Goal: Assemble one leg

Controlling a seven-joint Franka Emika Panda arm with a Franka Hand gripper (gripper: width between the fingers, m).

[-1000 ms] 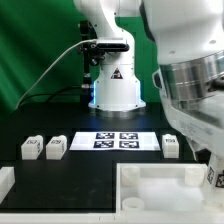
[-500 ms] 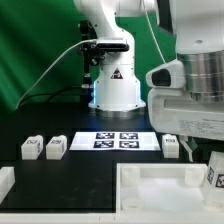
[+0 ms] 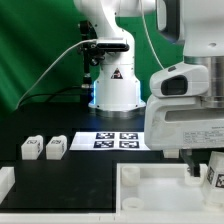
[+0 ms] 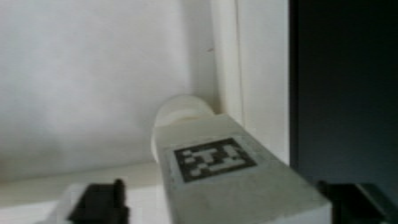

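Closely framed in the wrist view, the gripper (image 4: 221,202) has its two dark fingers (image 4: 96,203) spread apart. One stands on either side of the leg (image 4: 217,152), and we see a thin gap only on the left side, so nothing is pinched. The leg is a small white block with its black-and-white tag facing the wrist camera. Its rounded end lies just beside a raised white rim, with pale flooring on one side of that rim and the black table (image 3: 90,170) on the other. We cannot tell whether the block stands straight or leans against the rim. In the exterior view, the bulky white hand hangs low over the exterior view's right end of the large rimmed tray-like part (image 3: 150,172). The tagged leg peeks out just below it, at the frame's right edge. Behind the tray, the marker board (image 3: 110,140) lies flat on the table with its black tags up. Well apart, toward the exterior view's left, we count two other legs (image 3: 55,147) sitting side by side. Farther back stands the arm's white base (image 3: 113,85) before a green backdrop (image 3: 35,40).
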